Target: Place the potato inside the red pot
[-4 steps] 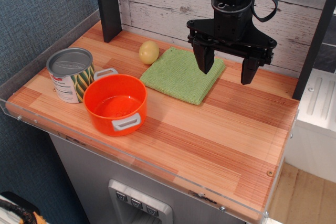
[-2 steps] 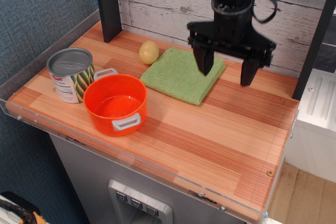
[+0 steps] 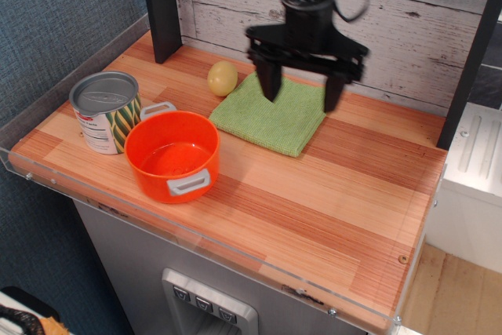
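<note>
The potato (image 3: 222, 78) is a small pale yellow egg shape lying on the wooden table top near the back, just left of a green cloth. The red pot (image 3: 172, 155) is a round orange-red pot with grey side handles, standing empty at the front left. My gripper (image 3: 301, 93) is black, open and empty, hanging above the green cloth, to the right of the potato and apart from it.
A green cloth (image 3: 271, 113) lies flat under the gripper. A tin can (image 3: 105, 111) with a striped label stands touching the pot's left side. A black post (image 3: 161, 7) rises at the back left. Clear plastic rims edge the table (image 3: 329, 194).
The gripper has moved left and slightly back, from over the cloth's right edge to over its middle, closer to the potato. It stays open. Nothing else has moved.
</note>
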`<move>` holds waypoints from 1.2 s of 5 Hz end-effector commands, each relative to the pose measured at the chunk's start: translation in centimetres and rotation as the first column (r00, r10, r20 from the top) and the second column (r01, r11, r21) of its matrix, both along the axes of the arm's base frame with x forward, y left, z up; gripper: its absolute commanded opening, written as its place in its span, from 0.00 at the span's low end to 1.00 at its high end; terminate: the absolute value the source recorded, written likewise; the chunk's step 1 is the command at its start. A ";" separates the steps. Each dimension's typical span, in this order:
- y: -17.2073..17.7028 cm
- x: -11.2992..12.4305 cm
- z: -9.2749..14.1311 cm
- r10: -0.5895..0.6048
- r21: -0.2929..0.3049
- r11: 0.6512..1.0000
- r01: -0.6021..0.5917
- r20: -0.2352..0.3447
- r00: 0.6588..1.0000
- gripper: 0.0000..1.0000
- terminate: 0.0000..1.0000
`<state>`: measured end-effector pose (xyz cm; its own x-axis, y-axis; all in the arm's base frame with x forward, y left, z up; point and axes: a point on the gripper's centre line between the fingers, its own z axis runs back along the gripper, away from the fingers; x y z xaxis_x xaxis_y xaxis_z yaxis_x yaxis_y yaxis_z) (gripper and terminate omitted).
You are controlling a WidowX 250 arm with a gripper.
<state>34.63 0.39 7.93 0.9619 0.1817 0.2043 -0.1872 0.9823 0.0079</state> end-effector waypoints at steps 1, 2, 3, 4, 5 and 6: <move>5.7 3.0 1.2 0.117 -0.016 0.993 -0.117 0.057 0.991 1.00 0.00; 7.8 4.0 1.0 0.154 0.067 0.985 -0.158 0.060 0.986 1.00 0.00; 10.2 4.0 0.7 0.201 0.101 0.973 -0.206 0.054 0.978 1.00 0.00; 11.0 4.5 -0.4 0.179 0.088 0.980 -0.181 0.029 0.983 1.00 0.00; 11.7 4.3 -1.0 0.184 0.081 0.979 -0.185 0.025 0.983 1.00 0.00; 11.9 4.1 -1.5 0.165 0.026 0.986 -0.166 0.042 0.985 1.00 0.00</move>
